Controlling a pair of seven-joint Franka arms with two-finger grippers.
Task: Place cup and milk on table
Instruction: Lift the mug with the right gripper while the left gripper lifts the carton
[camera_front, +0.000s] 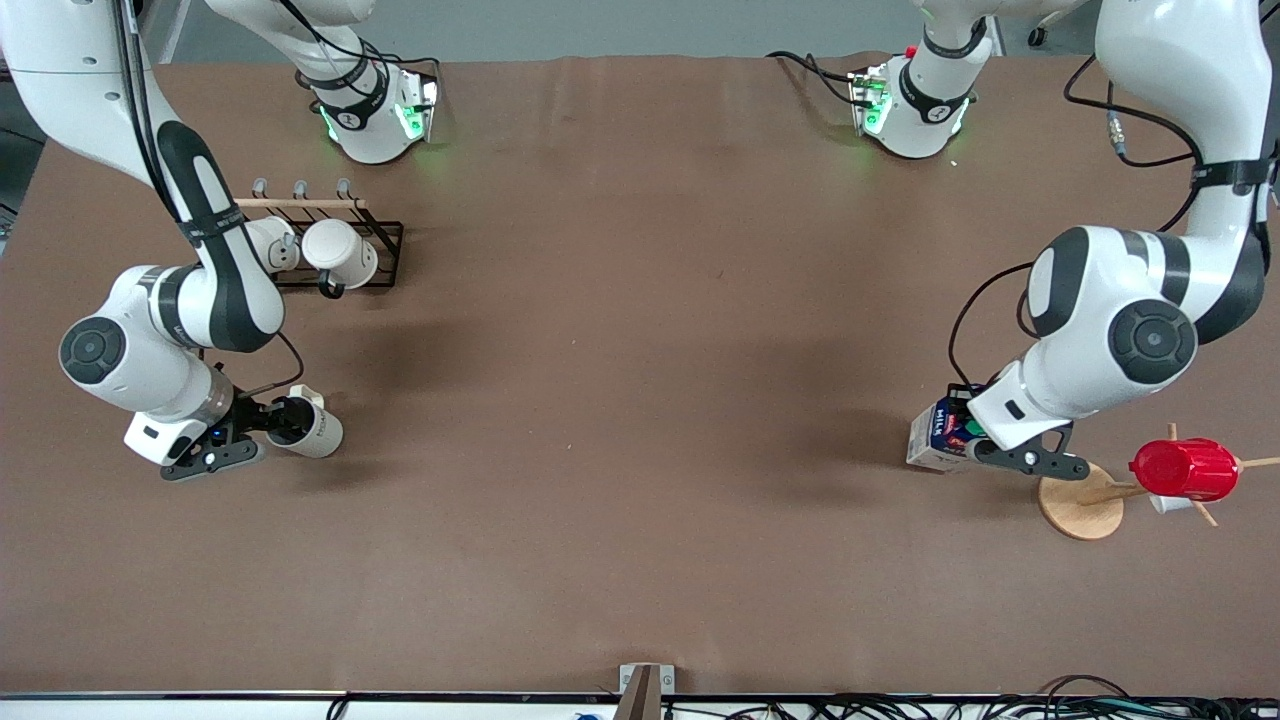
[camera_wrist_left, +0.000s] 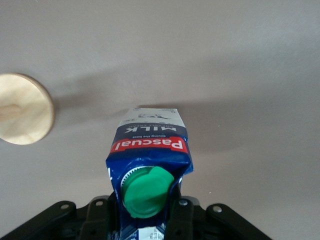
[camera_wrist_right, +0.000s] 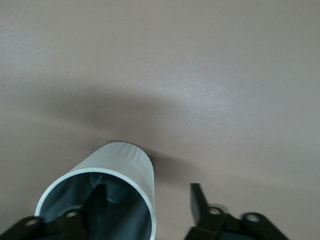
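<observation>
The cream-white cup is upright, its grey mouth toward my right gripper, on the brown table near the right arm's end. In the right wrist view the cup has one finger inside it, and the other finger stands outside, apart from its wall, so the right gripper is open. My left gripper is shut on the blue and white milk carton just below its green cap. The carton is upright with its base end close to the table; I cannot tell whether it touches.
A black wire rack with two bright white mugs stands farther from the front camera than the cup. A wooden peg stand bearing a red ribbed cup stands beside the milk; its round base shows in the left wrist view.
</observation>
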